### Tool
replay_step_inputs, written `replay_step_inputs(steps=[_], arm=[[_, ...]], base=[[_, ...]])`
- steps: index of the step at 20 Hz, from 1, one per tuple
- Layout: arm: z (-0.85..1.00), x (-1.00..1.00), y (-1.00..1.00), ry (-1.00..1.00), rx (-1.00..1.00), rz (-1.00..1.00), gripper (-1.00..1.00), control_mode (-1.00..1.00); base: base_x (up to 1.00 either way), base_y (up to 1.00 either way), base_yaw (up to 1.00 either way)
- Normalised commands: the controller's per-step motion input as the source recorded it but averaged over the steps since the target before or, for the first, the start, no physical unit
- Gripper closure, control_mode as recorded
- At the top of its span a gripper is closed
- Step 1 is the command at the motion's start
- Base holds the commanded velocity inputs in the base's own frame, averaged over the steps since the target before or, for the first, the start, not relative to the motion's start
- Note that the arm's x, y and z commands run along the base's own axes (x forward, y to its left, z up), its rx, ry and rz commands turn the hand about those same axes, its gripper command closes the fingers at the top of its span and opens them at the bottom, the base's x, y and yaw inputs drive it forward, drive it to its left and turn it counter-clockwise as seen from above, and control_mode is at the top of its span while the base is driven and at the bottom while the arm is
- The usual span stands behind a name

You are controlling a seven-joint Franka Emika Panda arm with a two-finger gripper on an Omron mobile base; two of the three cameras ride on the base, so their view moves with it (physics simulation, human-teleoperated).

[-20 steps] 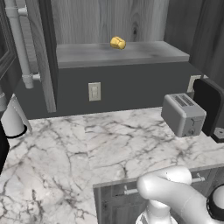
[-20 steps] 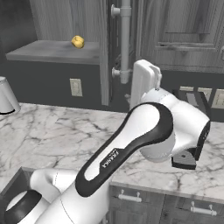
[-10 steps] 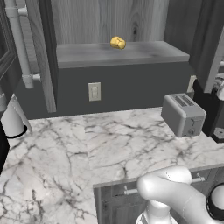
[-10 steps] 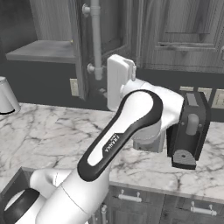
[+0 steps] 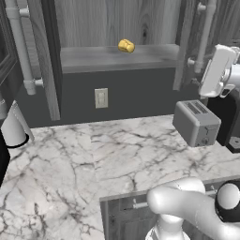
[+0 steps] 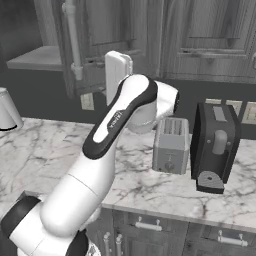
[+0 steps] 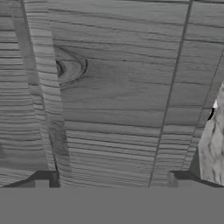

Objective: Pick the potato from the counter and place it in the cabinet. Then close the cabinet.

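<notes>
Claw (image 7: 112,181) spread wide and empty, tips barely risen at the foot of the hand view, pressed up close against dark grey woodgrain panel of the cabinet (image 5: 117,23). Potato (image 5: 125,46) already resting on the grey shelf (image 5: 93,57) inside, well apart from the marble counter (image 5: 93,159) below; placing step apparently done, closing step in hand. Right cabinet door (image 5: 187,42) swung partly inward, white hand behind it near the silver bar handle (image 5: 205,37), seemingly set to push the panel home rather than grasp anything. Left cabinet door (image 5: 49,56) standing open, likely next to need shutting. Toaster (image 5: 197,123) and black coffee machine (image 6: 216,145) side by side on the counter at the right, clear of the door's swing. "FRANKA" lettering legible along the black band of the arm (image 6: 117,122) in the right base view; no other writing readable.
</notes>
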Motion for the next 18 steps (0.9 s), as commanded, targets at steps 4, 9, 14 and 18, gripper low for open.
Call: replay_step_inputs(steps=[4,9,14,18], arm=[[-0.01,1.0,0.56,0.0,0.0,0.0,-1.0,-1.0],[-0.11,1.0,0.64,-0.05,-0.02,-0.01,-1.0,-1.0],[-0.12,1.0,0.69,-0.12,-0.03,-0.12,-1.0,-1.0],[-0.04,1.0,0.74,-0.17,-0.08,-0.25,-1.0,-1.0]], base=[[0.0,0.0,0.0],[0.0,0.0,0.0],[0.0,0.0,0.0],[0.0,0.0,0.0]])
